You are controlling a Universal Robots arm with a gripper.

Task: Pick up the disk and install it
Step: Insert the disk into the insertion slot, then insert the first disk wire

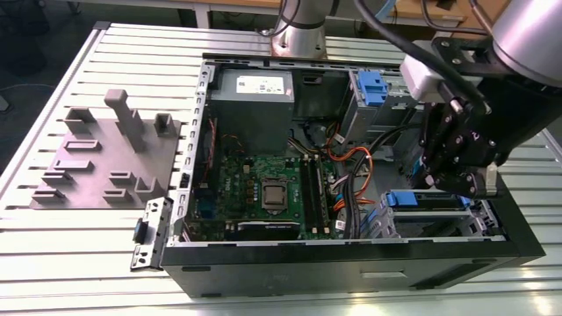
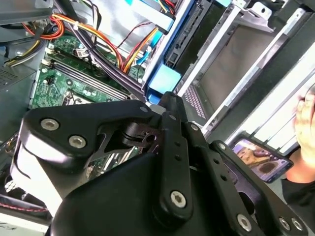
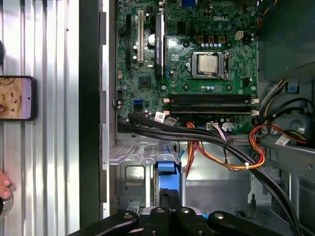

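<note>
The disk (image 1: 426, 199) stands on edge in the drive cage at the front right corner of the open computer case (image 1: 351, 257), in the exterior view's right. Its blue bracket (image 3: 167, 169) shows in both wrist views (image 2: 165, 78). My gripper (image 1: 474, 184) hangs right over the disk's middle. Its dark fingers (image 3: 163, 211) lie close together, shut, with their tips at the blue bracket. I cannot see whether they touch it.
A bundle of black, orange and red cables (image 3: 221, 147) runs beside the cage. The motherboard (image 1: 263, 191) and grey power-supply box (image 1: 253, 99) fill the case. Another blue bracket (image 1: 373, 89) sits farther back. A grey fixture plate (image 1: 97, 158) lies left. A phone (image 3: 15, 98) and a hand (image 2: 307, 113) are beside the case.
</note>
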